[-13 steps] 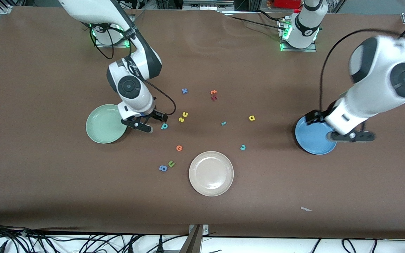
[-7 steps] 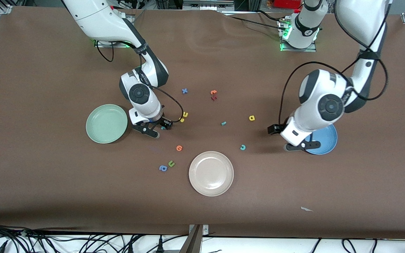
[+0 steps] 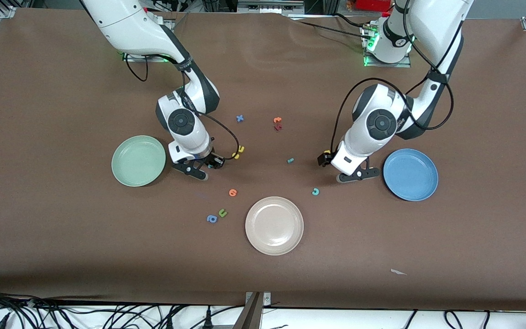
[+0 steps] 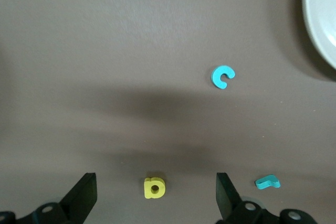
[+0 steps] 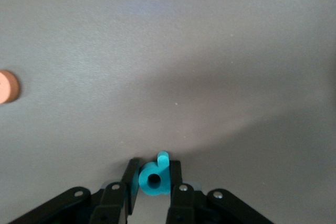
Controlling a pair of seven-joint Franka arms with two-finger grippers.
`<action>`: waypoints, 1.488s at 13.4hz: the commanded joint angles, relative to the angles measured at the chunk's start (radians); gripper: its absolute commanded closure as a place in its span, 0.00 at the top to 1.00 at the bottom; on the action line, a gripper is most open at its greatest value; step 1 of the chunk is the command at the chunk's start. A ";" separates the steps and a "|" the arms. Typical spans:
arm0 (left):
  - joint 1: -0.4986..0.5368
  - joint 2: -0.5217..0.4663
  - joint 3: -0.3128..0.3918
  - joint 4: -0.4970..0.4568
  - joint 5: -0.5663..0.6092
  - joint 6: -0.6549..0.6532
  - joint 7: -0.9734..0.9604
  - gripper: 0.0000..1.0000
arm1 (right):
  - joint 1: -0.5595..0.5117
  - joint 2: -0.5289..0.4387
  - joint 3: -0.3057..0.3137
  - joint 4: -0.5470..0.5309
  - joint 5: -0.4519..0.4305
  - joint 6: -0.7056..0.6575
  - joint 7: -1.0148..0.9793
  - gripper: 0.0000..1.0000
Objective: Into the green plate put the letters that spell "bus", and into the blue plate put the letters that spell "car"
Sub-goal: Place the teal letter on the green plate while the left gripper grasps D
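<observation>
**Right hand grips the b, left hand poised over the a**

Nearest my camera lies the beige plate (image 3: 274, 225), bare. Beside it toward the right arm's end sit a blue a (image 3: 211, 219) and a green u (image 3: 222, 212), neither of which I want, with an orange letter (image 3: 233, 192) a little farther back. The teal c (image 3: 315, 191) lies on the worktop between the beige plate and the blue plate (image 3: 420, 185), which holds nothing yet.

Farther back, my left hand (image 3: 353, 176) hangs low over the worktop with its jaws wide; the yellow a (image 4: 154, 188) sits between them, not yet touched, and the teal r (image 3: 290, 160) lies just beside. The right hand (image 3: 199, 171) is down at the worktop, pinched narrow on the teal b (image 5: 153, 176). The green plate (image 3: 126, 176) sits close by, empty. The yellow u and s (image 3: 239, 152) lie just past that hand, partly hidden by its cable.

I judge the right hand is closing on its first pick and the left holds nothing yet. Next I should lift the b straight up and carry it over the green plate, then close the left hand on the a.
</observation>
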 commanded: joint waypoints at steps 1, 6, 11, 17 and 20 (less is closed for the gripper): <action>-0.039 0.054 0.006 -0.003 -0.003 0.070 -0.047 1.00 | 0.014 0.011 -0.007 0.002 -0.008 0.017 -0.008 0.03; -0.047 0.074 0.003 -0.083 0.059 0.145 -0.081 1.00 | 0.004 -0.107 -0.118 0.004 -0.001 -0.199 -0.296 0.03; -0.065 0.059 0.003 -0.149 0.078 0.185 -0.083 0.91 | -0.003 -0.158 -0.267 -0.014 0.006 -0.371 -0.612 0.06; -0.064 0.036 0.003 -0.168 0.078 0.185 -0.083 0.58 | -0.029 -0.153 -0.266 -0.027 0.078 -0.374 -0.639 1.00; -0.064 0.036 0.003 -0.169 0.078 0.185 -0.083 0.50 | -0.023 -0.150 -0.170 -0.010 0.086 -0.360 -0.425 0.99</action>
